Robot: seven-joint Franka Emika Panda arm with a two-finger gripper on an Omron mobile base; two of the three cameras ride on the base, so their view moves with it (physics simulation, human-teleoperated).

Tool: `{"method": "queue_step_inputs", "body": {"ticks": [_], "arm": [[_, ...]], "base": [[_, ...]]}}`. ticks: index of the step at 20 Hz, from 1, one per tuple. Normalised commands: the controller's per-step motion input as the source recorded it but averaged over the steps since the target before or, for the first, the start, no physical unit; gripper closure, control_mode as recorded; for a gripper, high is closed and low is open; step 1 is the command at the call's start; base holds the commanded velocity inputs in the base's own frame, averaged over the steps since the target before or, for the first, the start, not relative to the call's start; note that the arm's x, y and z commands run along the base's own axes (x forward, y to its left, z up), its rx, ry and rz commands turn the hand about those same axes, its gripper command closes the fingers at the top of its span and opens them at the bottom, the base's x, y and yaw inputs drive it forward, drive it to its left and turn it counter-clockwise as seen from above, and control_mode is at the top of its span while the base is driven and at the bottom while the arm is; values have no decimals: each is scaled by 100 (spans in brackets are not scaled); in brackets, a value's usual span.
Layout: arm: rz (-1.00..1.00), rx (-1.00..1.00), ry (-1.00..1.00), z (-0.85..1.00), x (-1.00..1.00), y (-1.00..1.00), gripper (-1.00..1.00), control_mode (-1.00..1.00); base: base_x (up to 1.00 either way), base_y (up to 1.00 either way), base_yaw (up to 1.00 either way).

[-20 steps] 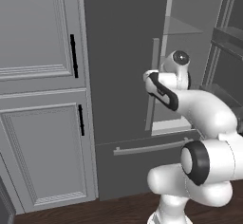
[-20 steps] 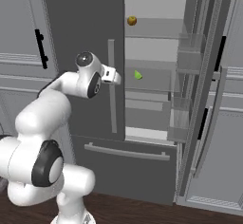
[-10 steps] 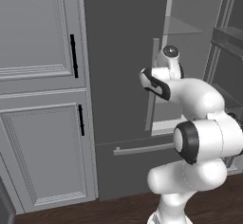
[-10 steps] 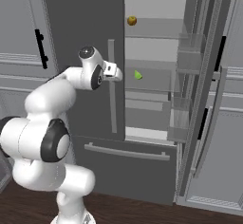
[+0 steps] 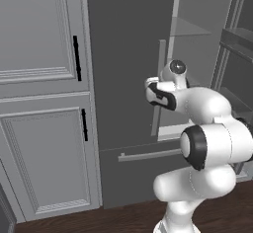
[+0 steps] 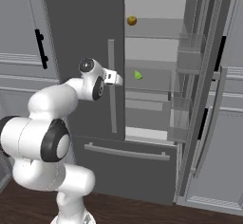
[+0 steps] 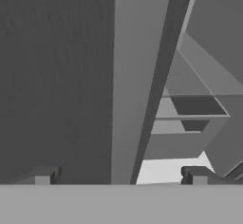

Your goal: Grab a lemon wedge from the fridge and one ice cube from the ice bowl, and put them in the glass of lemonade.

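Reaching up in front of the fridge (image 6: 90,23), the white arm (image 6: 52,99) has its gripper (image 6: 117,79) right at the edge of the closed left door, beside that door's long light-grey bar handle (image 6: 112,85). In the hand view the two dark fingertips (image 7: 197,174) stand wide apart at the bottom, with nothing between them but the door edge and the handle (image 7: 128,80) running up the middle. Spread fingers, nothing held.

The fridge's right door (image 6: 201,85) hangs open, its translucent bins (image 6: 190,59) stacked along the inner face. And there it is inside: the lemon wedge (image 6: 137,75), a tiny yellow-green slice on a middle shelf (image 6: 152,80), a little to the right of the gripper and apart from it. One shelf higher sits a round orange-brown fruit (image 6: 132,20) near the left side of the compartment.

From the left base view the gripper itself is hidden behind the wrist; you see the arm (image 5: 207,128) folded in front of the fridge door (image 5: 128,54), with the drawer's horizontal bar handle (image 5: 148,154) below. Panelled light-grey cabinets (image 5: 39,103) with short black handles (image 5: 76,58) stand to the left of the fridge. Dark wooden floor (image 6: 142,211) runs underneath.
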Motion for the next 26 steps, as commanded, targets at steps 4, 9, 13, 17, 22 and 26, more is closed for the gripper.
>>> {"method": "queue_step_inputs", "body": {"ticks": [4,9,13,17,22,26], "arm": [[0,0,0,0,42,-1,-100,-100],[0,0,0,0,53,-4,-100,-100],[0,0,0,-17,39,-3,-100,-100],[0,0,0,-39,42,0,-100,-100],[0,0,0,-16,38,0,-100,-100],[0,0,2,0,46,8,100,-100]], "base": [[0,0,0],[0,0,0],[0,0,0],[0,0,0],[0,0,0],[0,0,0]]}}
